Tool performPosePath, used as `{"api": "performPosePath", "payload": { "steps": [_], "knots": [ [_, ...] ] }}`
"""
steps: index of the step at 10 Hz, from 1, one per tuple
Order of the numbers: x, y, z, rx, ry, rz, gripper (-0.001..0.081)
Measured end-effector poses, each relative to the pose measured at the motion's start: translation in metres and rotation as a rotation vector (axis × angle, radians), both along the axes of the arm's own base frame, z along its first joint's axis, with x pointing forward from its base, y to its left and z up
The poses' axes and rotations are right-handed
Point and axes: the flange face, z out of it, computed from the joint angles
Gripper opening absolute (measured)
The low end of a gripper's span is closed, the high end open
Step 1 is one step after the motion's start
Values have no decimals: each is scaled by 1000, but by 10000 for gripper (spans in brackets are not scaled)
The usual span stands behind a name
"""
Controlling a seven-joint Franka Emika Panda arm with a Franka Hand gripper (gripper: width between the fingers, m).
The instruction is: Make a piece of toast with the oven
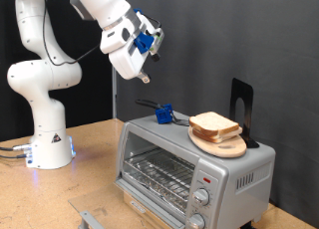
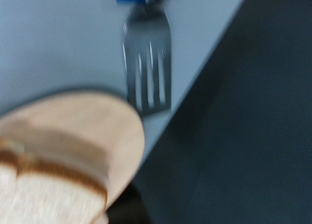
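Note:
The silver oven (image 1: 189, 167) stands on the wooden table at the exterior view's lower right, with its glass door open and the wire rack visible inside. On its top, a round light-wood plate (image 1: 221, 144) carries the stacked bread slices (image 1: 212, 123). A slotted spatula with a blue handle (image 1: 159, 113) lies on the oven top beside the plate. My gripper (image 1: 143, 78) hangs in the air above the spatula, holding nothing that I can see. The wrist view shows the spatula (image 2: 146, 68), the plate (image 2: 93, 127) and the bread (image 2: 39, 180), blurred, with no fingers in it.
The arm's white base (image 1: 45, 139) stands at the exterior view's left on the table. A black upright stand (image 1: 242, 102) rises at the back of the oven top. The open oven door's handle shows at the exterior view's bottom edge. Two knobs (image 1: 202, 199) sit on the oven's front.

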Motion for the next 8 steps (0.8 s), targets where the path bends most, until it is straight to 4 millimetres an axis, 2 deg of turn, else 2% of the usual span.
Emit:
{"api": "performPosePath", "payload": {
  "steps": [1, 3, 6, 8],
  "knots": [
    [-3, 7, -1, -90, -6, 64, 800],
    [-11, 35, 5, -225, -39, 172, 800],
    [-27, 72, 26, -307, -125, 195, 800],
    [-35, 82, 34, -316, -143, 116, 800]
  ]
}}
